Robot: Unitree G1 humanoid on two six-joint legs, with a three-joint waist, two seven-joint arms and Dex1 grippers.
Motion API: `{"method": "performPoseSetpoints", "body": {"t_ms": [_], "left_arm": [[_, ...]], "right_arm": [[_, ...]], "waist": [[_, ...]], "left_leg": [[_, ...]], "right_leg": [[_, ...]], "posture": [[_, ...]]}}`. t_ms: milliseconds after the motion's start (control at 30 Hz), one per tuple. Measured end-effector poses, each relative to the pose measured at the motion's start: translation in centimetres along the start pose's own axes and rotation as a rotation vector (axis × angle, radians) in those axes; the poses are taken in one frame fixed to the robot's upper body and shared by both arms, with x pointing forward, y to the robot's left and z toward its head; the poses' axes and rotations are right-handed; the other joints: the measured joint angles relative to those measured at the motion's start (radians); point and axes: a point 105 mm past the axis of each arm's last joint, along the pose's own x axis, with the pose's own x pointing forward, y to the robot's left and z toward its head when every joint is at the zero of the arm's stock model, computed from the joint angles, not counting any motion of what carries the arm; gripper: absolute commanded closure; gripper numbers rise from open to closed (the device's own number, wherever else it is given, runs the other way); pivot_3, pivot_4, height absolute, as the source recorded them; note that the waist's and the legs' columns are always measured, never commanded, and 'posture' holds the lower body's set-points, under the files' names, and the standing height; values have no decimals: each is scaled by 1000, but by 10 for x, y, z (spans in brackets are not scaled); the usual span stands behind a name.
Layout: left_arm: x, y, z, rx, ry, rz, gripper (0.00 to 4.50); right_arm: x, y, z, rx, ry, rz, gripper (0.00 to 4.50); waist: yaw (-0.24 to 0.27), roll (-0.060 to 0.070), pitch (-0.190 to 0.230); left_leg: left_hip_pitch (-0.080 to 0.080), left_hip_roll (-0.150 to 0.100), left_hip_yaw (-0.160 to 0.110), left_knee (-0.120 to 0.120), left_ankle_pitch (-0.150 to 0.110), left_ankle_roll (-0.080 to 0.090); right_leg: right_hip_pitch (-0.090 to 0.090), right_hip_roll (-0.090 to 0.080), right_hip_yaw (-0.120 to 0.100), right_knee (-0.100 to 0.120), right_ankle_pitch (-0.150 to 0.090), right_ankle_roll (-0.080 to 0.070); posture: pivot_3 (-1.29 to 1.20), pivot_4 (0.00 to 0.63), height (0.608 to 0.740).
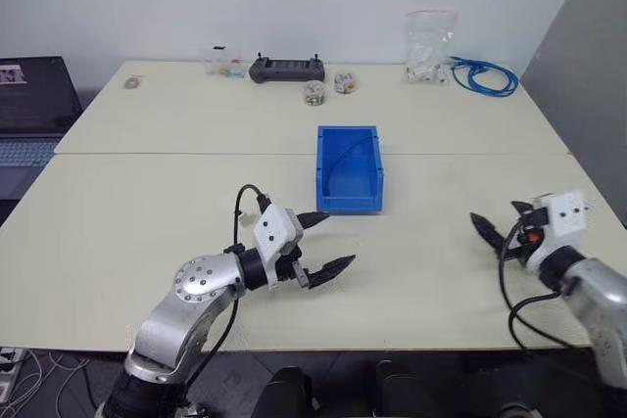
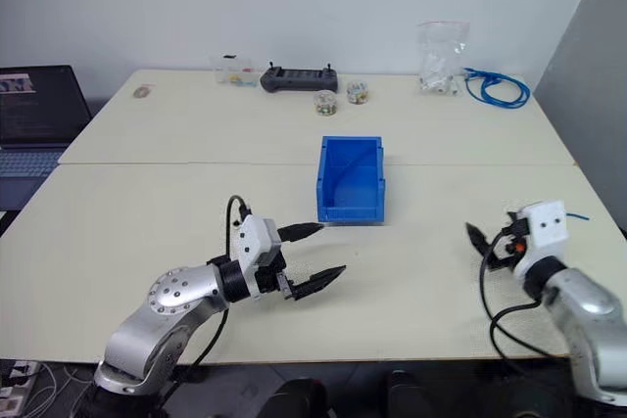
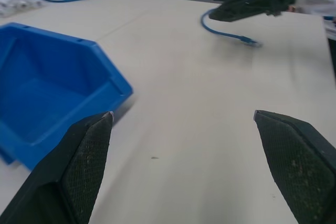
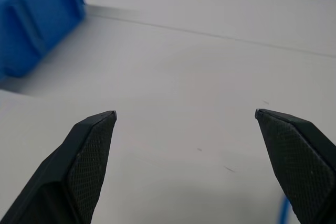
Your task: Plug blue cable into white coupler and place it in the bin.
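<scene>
Near the middle of the pale cream table, just on the robot's side of the seam between its two tops, stands the small bright-blue rectangular plastic bin, its lower lip facing the front edge. A thin dark strand curves inside it; what that strand is cannot be told.

Close to the front edge, the left gripper hangs above the bare top, its two black fingers spread wide and holding nothing, pointing toward the right side with the bin just beyond its upper finger. Toward the right edge the right gripper is also spread wide and empty over bare table.

Seen from the left wrist, a short thin light-blue cable with a small clear plug lies on the table directly beneath the right gripper, not gripped. From the head, only a sliver of it peeps out past the white wrist housing near the right edge. The white coupler cannot be made out.

Along the far edge lie a black handheld controller, two small round rolls, a clear plastic bag and, at the far right corner, a coiled bundle of blue cable. A dark laptop sits beyond the left edge.
</scene>
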Motion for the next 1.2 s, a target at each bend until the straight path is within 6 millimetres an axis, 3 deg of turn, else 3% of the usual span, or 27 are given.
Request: {"method": "performPoseSetpoints", "body": {"t_ms": [133, 233, 533, 867, 967, 1200], "left_arm": [[6, -9, -3, 3, 23, -98, 0], [9, -12, -4, 12, 28, -128, 0], [10, -16, -5, 28, 27, -146, 0], [15, -13, -4, 26, 22, -152, 0], [16, -14, -4, 26, 22, -156, 0], [17, -15, -3, 28, 23, -160, 0]], "right_arm": [[1, -26, -1, 16, 104, -93, 13], [-1, -35, -9, 61, 194, -108, 13], [-16, -36, -34, 162, 348, -85, 13], [-18, -25, -41, 164, 376, -44, 13], [-16, -20, -48, 149, 399, -32, 497], [-13, -21, -54, 132, 416, -36, 2392]], "waist": [[0, 0, 0], [1, 0, 0], [3, 0, 0], [1, 0, 0], [1, 0, 0], [1, 0, 0]], "left_leg": [[0, 0, 0, 0, 0, 0], [-1, 0, 0, 0, 0, 0], [-1, 0, 0, 0, 0, 0], [-1, 0, 0, 0, 0, 0], [-1, 0, 0, 0, 0, 0], [-1, 0, 0, 0, 0, 0]], "right_leg": [[0, 1, 0, 0, 0, 0], [0, 1, 0, 0, 0, 0], [0, 1, 0, 0, -2, 3], [0, 1, 0, -1, -2, 4], [0, 1, 0, -1, -2, 4], [0, 1, 0, -1, -2, 4]], "posture": [[0, 150, 740], [0, 150, 740], [0, 150, 740], [0, 150, 740], [0, 150, 740], [0, 150, 740]]}}
